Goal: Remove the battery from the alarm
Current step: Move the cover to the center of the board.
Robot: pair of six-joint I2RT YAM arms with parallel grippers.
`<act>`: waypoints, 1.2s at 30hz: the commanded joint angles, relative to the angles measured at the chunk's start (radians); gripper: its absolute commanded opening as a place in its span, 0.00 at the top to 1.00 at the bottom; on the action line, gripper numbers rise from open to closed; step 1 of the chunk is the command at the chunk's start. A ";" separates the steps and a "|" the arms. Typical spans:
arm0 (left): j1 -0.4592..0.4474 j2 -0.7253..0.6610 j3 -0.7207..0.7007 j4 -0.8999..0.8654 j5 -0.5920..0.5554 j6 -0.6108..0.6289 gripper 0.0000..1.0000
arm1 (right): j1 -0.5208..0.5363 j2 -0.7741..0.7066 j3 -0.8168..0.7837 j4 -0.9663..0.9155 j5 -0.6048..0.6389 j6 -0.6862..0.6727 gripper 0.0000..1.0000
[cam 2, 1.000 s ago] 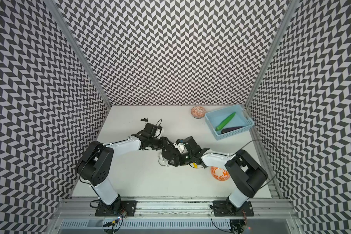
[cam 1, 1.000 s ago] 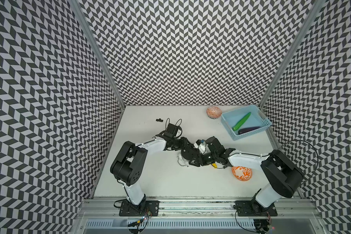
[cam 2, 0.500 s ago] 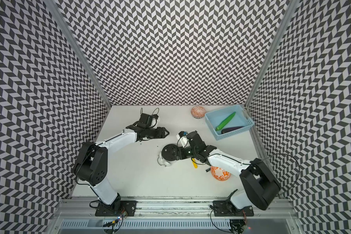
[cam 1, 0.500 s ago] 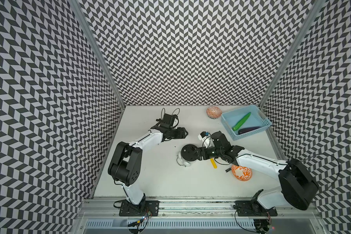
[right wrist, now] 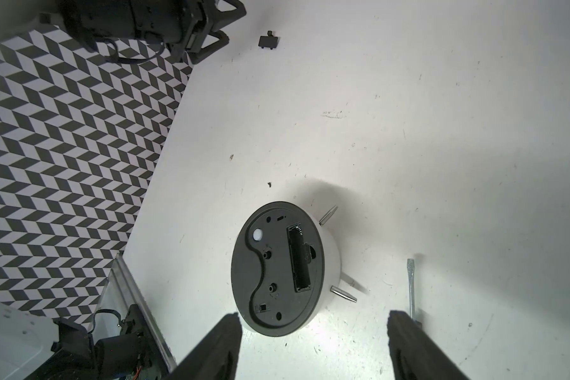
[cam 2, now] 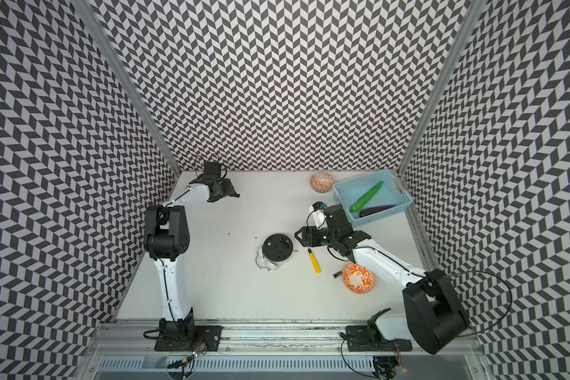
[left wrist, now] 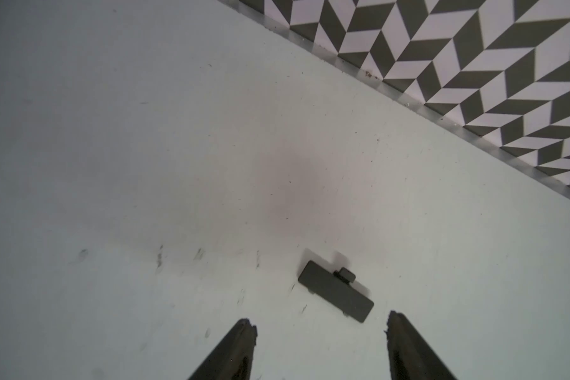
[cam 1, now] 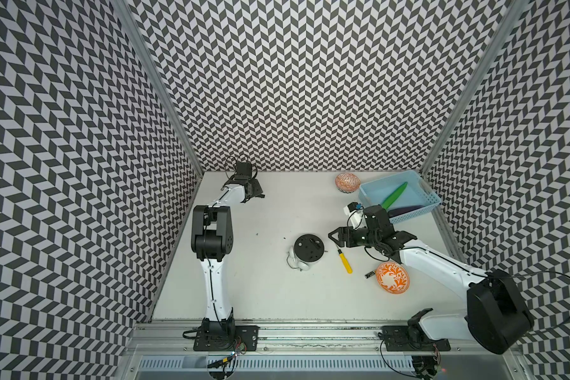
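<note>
Both arms are found drawn back from the alarm (cam 1: 308, 248) since the earlier frames; it is left unheld.
The alarm is recorded face down at mid-table (cam 1: 277, 289), black back up, its battery compartment (right wrist: 299, 260) uncovered and empty. The battery (cam 1: 370, 273) is noted lying touching or just beside the orange bowl (cam 1: 392, 277), near right, to the right of the yellow-handled screwdriver (cam 1: 345, 263). The right gripper (cam 1: 331, 237) is held just right of the alarm, jaws apart, empty. The left gripper (left wrist: 316, 324) is placed at the far left, jaws apart, above a small black cover (left wrist: 336, 294).
</note>
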 commanded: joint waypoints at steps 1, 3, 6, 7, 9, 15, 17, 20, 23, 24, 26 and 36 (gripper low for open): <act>-0.014 0.072 0.120 -0.069 -0.090 -0.009 0.37 | -0.015 -0.019 -0.016 0.006 -0.017 -0.021 0.25; -0.014 0.120 0.175 -0.090 -0.125 -0.003 0.37 | -0.020 -0.017 -0.018 0.006 -0.021 -0.021 0.25; -0.013 0.187 0.250 -0.137 -0.136 0.010 0.39 | -0.029 -0.011 -0.021 0.006 -0.031 -0.020 0.25; -0.015 0.205 0.265 -0.151 -0.132 0.015 0.40 | -0.032 -0.008 -0.021 0.005 -0.033 -0.020 0.25; -0.023 0.220 0.264 -0.160 -0.127 0.031 0.43 | -0.037 -0.005 -0.020 0.005 -0.037 -0.021 0.24; -0.073 0.203 0.185 -0.176 -0.159 0.107 0.54 | -0.046 0.003 -0.012 0.002 -0.044 -0.021 0.24; -0.092 0.173 0.136 -0.174 -0.172 0.130 0.60 | -0.046 0.001 -0.013 0.000 -0.047 -0.022 0.24; -0.123 0.122 0.048 -0.160 -0.187 0.169 0.66 | -0.048 -0.006 -0.018 0.002 -0.048 -0.021 0.24; -0.159 0.067 -0.042 -0.142 -0.174 0.210 0.67 | -0.048 -0.015 -0.025 0.005 -0.052 -0.021 0.24; -0.172 0.047 -0.073 -0.133 -0.169 0.225 0.67 | -0.048 -0.017 -0.027 0.003 -0.051 -0.021 0.24; -0.200 0.005 -0.145 -0.109 -0.121 0.261 0.68 | -0.049 -0.023 -0.030 0.000 -0.053 -0.022 0.24; -0.331 -0.144 -0.360 -0.083 -0.003 0.389 0.66 | -0.050 -0.046 -0.044 -0.004 -0.055 -0.031 0.24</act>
